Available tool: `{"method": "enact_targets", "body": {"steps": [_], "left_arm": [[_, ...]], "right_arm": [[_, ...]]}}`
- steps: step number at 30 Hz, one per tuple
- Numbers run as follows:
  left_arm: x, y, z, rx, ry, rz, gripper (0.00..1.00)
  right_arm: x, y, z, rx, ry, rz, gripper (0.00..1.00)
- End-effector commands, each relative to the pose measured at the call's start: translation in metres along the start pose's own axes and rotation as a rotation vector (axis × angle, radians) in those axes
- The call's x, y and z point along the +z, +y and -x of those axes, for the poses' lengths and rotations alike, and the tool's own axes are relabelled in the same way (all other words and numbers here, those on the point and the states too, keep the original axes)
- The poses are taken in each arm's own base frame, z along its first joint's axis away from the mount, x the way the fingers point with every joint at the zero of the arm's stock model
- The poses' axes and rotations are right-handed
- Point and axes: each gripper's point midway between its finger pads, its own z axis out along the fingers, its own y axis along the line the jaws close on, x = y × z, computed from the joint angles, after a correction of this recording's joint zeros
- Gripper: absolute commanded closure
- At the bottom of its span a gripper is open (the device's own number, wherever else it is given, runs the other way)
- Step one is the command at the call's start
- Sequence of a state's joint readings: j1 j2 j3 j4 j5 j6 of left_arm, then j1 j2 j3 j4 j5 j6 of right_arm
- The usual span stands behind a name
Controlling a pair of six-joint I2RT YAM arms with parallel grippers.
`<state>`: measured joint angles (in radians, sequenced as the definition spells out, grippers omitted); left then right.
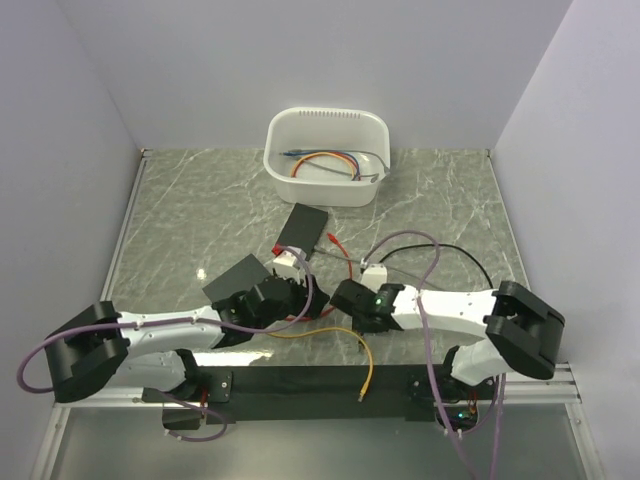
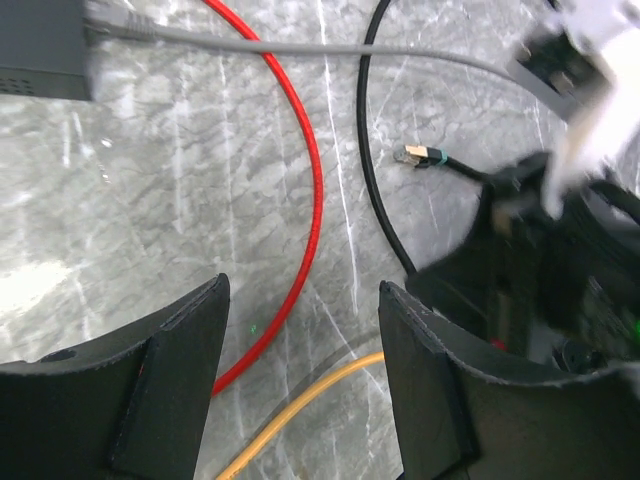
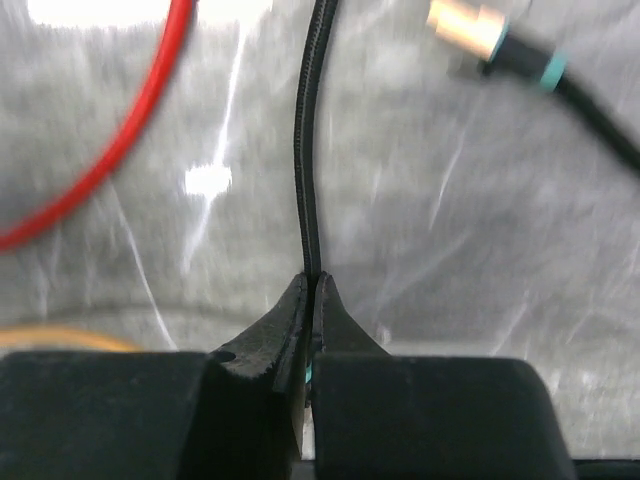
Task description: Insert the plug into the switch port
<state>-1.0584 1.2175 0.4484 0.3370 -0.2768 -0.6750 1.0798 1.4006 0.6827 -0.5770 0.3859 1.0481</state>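
Observation:
The plug (image 3: 470, 28) is gold with a teal collar, on the end of a black cable (image 3: 308, 150); it lies loose on the marble table, also seen as the plug (image 2: 420, 155). My right gripper (image 3: 313, 285) is shut on a stretch of black cable, away from that plug. The dark switch (image 1: 303, 224) lies flat below the tub, and its edge (image 2: 40, 45) has a grey cable (image 2: 300, 45) plugged in. My left gripper (image 2: 303, 300) stands open, with nothing held, above a red cable (image 2: 310, 170) and an orange cable (image 2: 300, 400).
A white tub (image 1: 327, 155) holding several cables stands at the back. A second dark box (image 1: 238, 277) lies beside my left arm. My right arm (image 2: 560, 270) is close on the left gripper's right. Red, orange and grey cables cross the table between the arms.

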Motion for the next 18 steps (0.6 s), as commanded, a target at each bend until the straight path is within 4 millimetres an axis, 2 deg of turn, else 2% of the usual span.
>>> {"method": "enact_targets", "body": {"steps": [1, 3, 4, 6, 8, 9, 11, 17, 18], "left_arm": [[-0.008, 0.0, 0.013, -0.011, -0.044, 0.016, 0.33], [-0.013, -0.003, 0.02, -0.017, -0.061, 0.009, 0.33], [-0.015, -0.001, 0.019, -0.012, -0.055, 0.02, 0.33], [-0.019, -0.001, 0.024, -0.011, -0.069, 0.031, 0.33], [-0.023, -0.001, 0.03, -0.009, -0.089, 0.04, 0.33], [-0.024, -0.001, 0.031, -0.007, -0.094, 0.042, 0.33], [-0.025, -0.004, 0.036, -0.005, -0.115, 0.041, 0.33], [-0.024, -0.026, 0.042, 0.046, -0.157, 0.062, 0.33], [-0.025, -0.035, 0.043, 0.058, -0.159, 0.057, 0.34]], "right_arm": [[0.009, -0.011, 0.043, 0.031, -0.076, -0.071, 1.0], [0.002, -0.013, 0.072, 0.049, -0.125, -0.05, 1.0], [0.001, -0.022, 0.09, 0.091, -0.148, -0.066, 1.0], [-0.015, -0.025, 0.118, 0.123, -0.208, -0.056, 1.0], [-0.025, -0.032, 0.136, 0.125, -0.237, -0.071, 1.0], [-0.036, -0.025, 0.151, 0.137, -0.266, -0.046, 1.0], [-0.049, -0.013, 0.163, 0.133, -0.278, 0.008, 1.0], [-0.064, 0.009, 0.169, 0.127, -0.256, 0.112, 1.0], [-0.066, 0.012, 0.169, 0.129, -0.253, 0.13, 1.0]]}}
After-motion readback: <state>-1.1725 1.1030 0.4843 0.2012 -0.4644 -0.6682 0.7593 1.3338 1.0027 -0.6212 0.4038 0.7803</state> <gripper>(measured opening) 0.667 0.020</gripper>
